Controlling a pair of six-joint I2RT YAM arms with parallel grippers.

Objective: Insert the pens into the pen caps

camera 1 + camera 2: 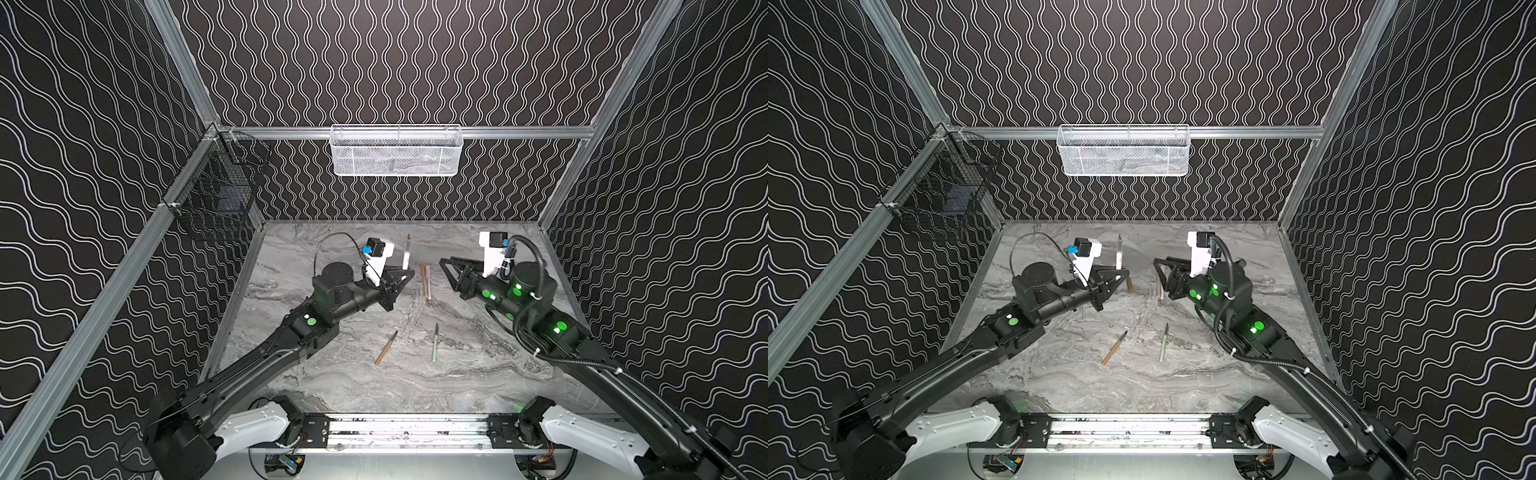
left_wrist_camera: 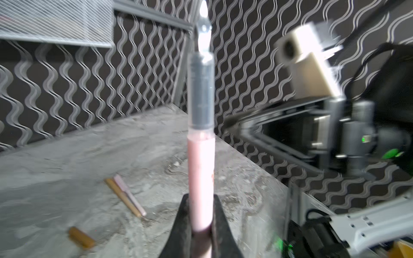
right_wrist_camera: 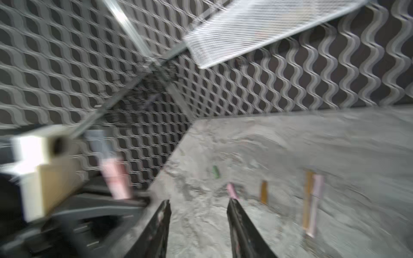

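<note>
Pen [image 2: 201,169] stood tip-up, pinched tight at its pink barrel by the left hand [image 2: 201,201]; right hand [image 3: 199,204] hung nearby, apart, jaws partly open, empty, above the worktop [image 1: 332,374].

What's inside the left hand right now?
A pink pen, clamped upright in the left hand, tip pointing up. Its lower end is covered by the fingers, so how far down it reaches can't be seen.

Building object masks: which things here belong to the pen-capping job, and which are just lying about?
Job:
pink pen, held in left fingers
tan pen
green pen
tan-and-pink pen pair, side by side
tan cap
pink cap
green cap

Lying about:
white mesh basket
black wire basket
</note>
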